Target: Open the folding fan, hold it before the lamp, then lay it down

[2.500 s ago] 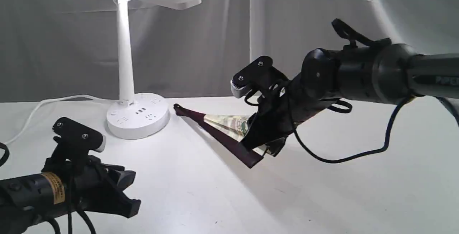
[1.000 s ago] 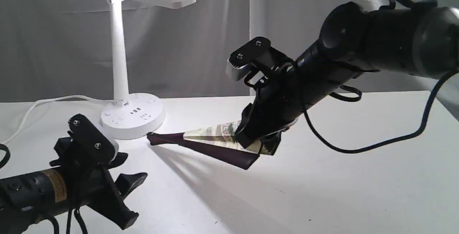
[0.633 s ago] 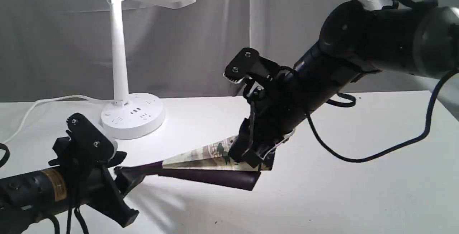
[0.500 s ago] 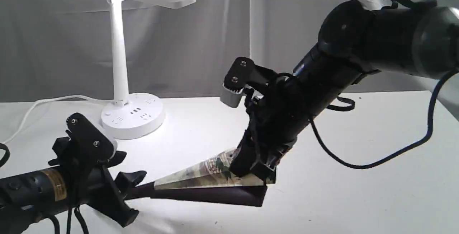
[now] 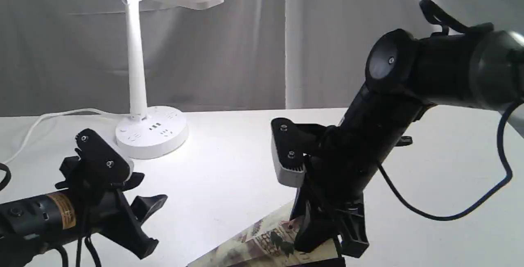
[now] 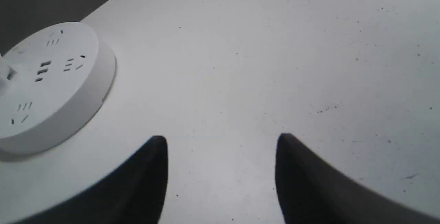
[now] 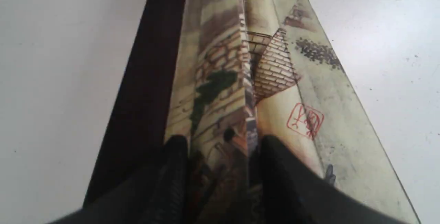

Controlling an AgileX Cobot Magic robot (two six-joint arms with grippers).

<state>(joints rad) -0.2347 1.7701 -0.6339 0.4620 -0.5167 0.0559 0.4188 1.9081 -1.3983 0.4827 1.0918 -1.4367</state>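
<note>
Right gripper (image 7: 218, 141) pinching folding fan (image 7: 309, 90), tapering leftward

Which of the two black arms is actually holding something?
The right gripper: its fingers pinch the fan's painted folds. The left gripper has its fingers spread over bare table, holding nothing.

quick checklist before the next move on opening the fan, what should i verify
1. Right gripper clamped on the folding fan: ok, pinching pleats at the wide end.
2. Fan fully spread: not ok, only a few pleats open.
3. Left gripper free: ok, open and empty over the table.
4. Left gripper touching the fan: not ok, apart from it.
5. Lamp upright, clear of both arms: ok.
</note>
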